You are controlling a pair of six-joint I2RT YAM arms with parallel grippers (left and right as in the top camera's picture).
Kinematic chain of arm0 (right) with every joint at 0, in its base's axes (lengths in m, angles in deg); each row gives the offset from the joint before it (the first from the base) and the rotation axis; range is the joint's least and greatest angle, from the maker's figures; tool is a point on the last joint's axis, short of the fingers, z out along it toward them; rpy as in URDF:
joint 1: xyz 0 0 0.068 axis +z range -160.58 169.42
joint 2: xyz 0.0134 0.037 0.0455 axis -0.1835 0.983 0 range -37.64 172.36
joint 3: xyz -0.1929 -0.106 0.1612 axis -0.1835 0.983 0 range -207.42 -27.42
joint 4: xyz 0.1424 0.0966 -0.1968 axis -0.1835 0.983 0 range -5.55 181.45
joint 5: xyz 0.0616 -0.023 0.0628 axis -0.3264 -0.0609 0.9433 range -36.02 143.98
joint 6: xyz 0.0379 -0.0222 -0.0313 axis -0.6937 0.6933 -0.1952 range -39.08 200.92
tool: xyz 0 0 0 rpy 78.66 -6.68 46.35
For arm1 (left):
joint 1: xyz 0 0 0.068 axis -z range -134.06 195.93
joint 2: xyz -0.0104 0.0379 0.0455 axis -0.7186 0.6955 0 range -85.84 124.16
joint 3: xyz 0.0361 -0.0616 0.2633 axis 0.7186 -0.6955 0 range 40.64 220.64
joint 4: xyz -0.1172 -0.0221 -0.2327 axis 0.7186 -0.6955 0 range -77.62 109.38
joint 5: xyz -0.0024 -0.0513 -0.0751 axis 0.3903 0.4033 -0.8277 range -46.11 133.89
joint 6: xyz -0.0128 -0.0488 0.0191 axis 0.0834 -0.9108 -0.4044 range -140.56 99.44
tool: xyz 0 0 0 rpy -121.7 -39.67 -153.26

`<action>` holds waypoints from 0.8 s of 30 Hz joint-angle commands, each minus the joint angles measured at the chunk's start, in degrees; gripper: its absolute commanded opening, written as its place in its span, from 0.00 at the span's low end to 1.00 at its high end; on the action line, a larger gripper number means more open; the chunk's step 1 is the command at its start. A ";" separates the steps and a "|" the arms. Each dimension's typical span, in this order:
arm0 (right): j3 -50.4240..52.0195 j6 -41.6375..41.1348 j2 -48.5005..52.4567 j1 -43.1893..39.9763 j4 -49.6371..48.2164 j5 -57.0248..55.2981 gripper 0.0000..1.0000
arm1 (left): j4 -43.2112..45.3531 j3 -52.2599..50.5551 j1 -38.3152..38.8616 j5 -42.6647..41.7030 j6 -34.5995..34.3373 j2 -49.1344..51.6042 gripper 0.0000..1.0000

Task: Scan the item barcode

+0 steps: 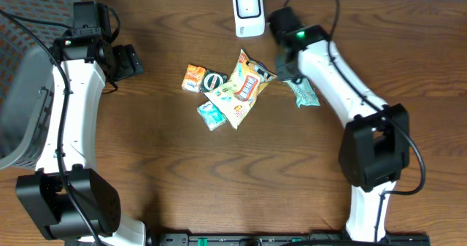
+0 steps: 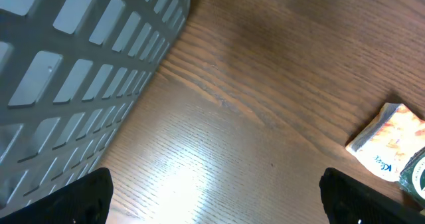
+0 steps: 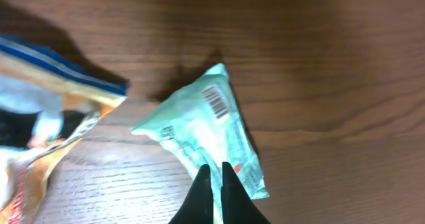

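Barcode [image 3: 216,102] on teal packet [image 3: 199,134] shows from right wrist, not overhead.

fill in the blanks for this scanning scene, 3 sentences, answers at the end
1. The left gripper is ___.
2. The right gripper is shut above the teal packet, whose ___ faces up.
3. The basket is nearest the ___ gripper.

Missing words: open; barcode; left.
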 commanded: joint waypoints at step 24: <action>20.63 -2.95 -0.37 -4.37 -11.87 18.43 0.01 | -0.13 -0.28 -0.13 -0.13 0.50 0.59 0.98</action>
